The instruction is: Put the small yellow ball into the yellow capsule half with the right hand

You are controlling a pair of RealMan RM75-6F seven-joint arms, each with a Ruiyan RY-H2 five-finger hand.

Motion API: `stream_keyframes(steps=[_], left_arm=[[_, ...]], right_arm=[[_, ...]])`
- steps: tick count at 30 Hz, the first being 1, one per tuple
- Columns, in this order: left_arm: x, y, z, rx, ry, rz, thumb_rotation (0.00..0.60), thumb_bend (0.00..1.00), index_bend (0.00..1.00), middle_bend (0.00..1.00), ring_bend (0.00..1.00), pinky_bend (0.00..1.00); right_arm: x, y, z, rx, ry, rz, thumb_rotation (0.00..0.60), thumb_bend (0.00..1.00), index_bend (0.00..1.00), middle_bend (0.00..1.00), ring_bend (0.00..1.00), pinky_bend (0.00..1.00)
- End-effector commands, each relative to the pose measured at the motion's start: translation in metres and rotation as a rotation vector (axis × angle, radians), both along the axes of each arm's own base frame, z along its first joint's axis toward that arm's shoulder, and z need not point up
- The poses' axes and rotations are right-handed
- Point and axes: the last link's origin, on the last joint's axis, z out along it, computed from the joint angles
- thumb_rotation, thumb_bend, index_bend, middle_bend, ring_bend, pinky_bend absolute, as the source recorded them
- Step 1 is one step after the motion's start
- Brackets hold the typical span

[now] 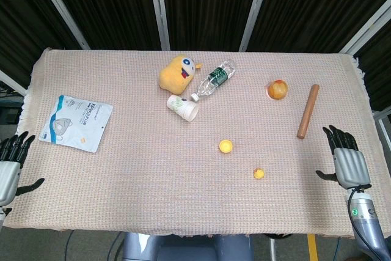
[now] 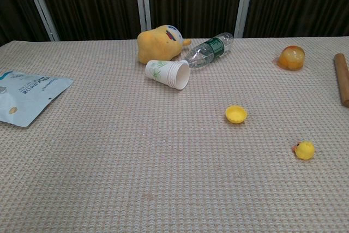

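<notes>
A beige woven cloth covers the worktop (image 1: 153, 169), with dark curtains behind. The small yellow ball (image 1: 259, 173) lies near the front edge, right of centre, a short way from the yellow capsule half (image 1: 225, 146). The right hand (image 1: 347, 160) rests released at the right edge, well apart from both; the left hand (image 1: 11, 163) lies released at the left edge.

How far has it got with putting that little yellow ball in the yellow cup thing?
Nothing looks done yet. The small yellow ball lies on the table, apart from the empty yellow capsule half. The right hand rests open at the table's edge, holding nothing. Picking up and dropping in are both left.
</notes>
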Motion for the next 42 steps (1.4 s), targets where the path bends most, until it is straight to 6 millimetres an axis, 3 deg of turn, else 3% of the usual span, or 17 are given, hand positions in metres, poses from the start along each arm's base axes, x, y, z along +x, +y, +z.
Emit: stream_keyframes(steps=[1,25,29,33,42], left_arm=[[0.000,0.000,0.000,-0.001,0.000,0.000,0.600,0.00,0.00,0.00,0.00,0.08],[0.002,0.000,0.000,-0.005,0.005,-0.005,0.600,0.00,0.00,0.00,0.00,0.08],[0.001,0.000,0.000,-0.005,-0.007,0.002,0.600,0.00,0.00,0.00,0.00,0.08],[0.001,0.001,0.000,-0.001,0.001,-0.001,0.600,0.00,0.00,0.00,0.00,0.08],[0.003,0.002,0.000,0.006,-0.003,0.001,0.600,0.00,0.00,0.00,0.00,0.08]], right_arm=[[0.000,0.000,0.000,0.000,0.000,0.000,0.600,0.00,0.00,0.00,0.00,0.00],[0.000,0.002,0.000,0.009,-0.005,-0.009,0.600,0.00,0.00,0.00,0.00,0.00],[0.002,0.003,-0.002,0.033,0.015,0.000,0.600,0.00,0.08,0.00,0.00,0.00],[0.014,0.008,-0.008,0.087,-0.009,0.026,0.600,0.00,0.18,0.00,0.00,0.00],[0.057,0.001,-0.044,0.170,0.038,0.136,0.600,0.00,0.18,0.00,0.00,0.00]])
